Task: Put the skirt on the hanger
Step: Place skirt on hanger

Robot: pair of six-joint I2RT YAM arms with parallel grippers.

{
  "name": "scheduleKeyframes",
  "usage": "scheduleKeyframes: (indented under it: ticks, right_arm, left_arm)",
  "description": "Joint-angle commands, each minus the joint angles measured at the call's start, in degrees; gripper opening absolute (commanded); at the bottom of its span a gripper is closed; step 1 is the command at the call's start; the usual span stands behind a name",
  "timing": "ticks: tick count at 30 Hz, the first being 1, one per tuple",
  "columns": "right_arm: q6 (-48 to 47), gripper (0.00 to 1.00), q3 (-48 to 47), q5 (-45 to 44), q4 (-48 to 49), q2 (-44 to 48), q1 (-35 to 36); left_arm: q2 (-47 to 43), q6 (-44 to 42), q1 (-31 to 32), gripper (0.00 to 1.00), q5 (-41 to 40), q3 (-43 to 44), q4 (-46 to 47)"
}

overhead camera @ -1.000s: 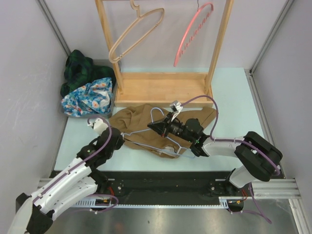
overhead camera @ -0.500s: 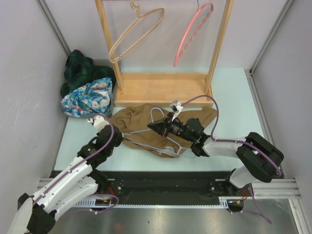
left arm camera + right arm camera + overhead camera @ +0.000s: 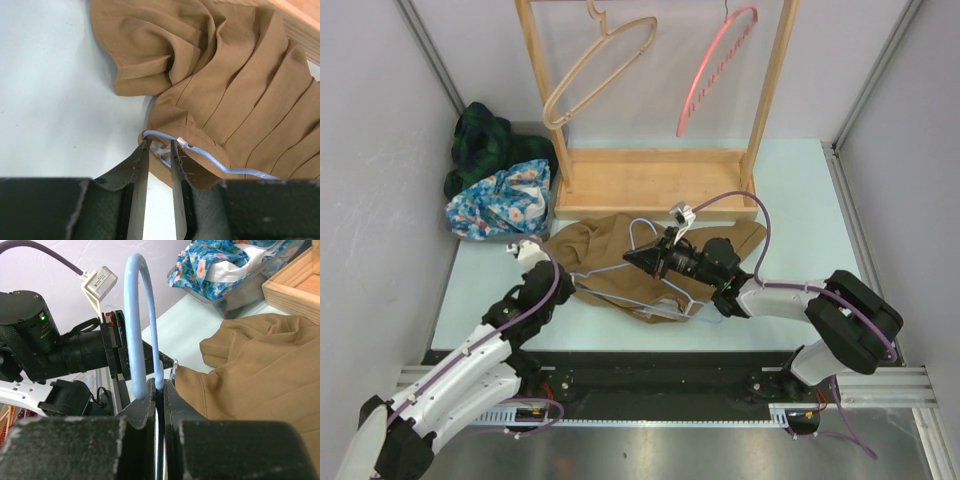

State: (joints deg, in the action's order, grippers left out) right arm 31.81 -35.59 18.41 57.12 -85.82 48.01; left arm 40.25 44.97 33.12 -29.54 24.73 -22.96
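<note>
Just ahead of left pincer (image 3: 158, 145): hanger (image 3: 160, 134) end at skirt (image 3: 225, 75) hem, jaws slightly apart (right pincer (image 3: 160, 385) clamps its hook).

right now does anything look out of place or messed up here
The brown skirt lies crumpled on the table in front of the wooden rack. The blue wire hanger is held up over it, one end at the hem. The right gripper is shut on the hanger's hook. The left gripper, slightly open, straddles the wire at the hem.
</note>
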Motion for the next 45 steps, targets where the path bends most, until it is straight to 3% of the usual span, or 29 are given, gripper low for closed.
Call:
scheduleKeyframes:
  ticks: [1,8,18,28,41,45]
  right_arm:
    - [1.8,0.00,-3.3,1.6,3.2,0.0,-0.3]
    - [2.9,0.00,-4.0,1.9,3.1,-1.0,-0.7]
    - [3.4,0.00,-4.5,2.2,3.1,-1.6,-1.1]
    - [3.9,0.00,-5.4,2.9,3.2,-2.6,-1.3]
    - [8.7,0.00,-8.4,7.7,9.1,-11.5,-1.0]
    - [9.4,0.00,-8.1,8.7,9.9,-12.4,-0.8]
  left_arm:
    - [-1.8,-1.9,-0.6,0.28,1.1,-0.6,3.0]
    - [-4.5,-2.3,-0.6,0.21,2.5,-2.1,3.7]
    - [-4.7,-3.7,-0.6,0.24,2.0,-2.5,3.6]
    - [-1.0,-4.6,-0.6,0.25,7.3,-4.1,10.3]
    - [1.1,-5.5,-1.0,0.25,10.2,-4.7,14.1]
    - [1.1,-5.8,-1.4,0.18,10.0,-4.9,13.7]
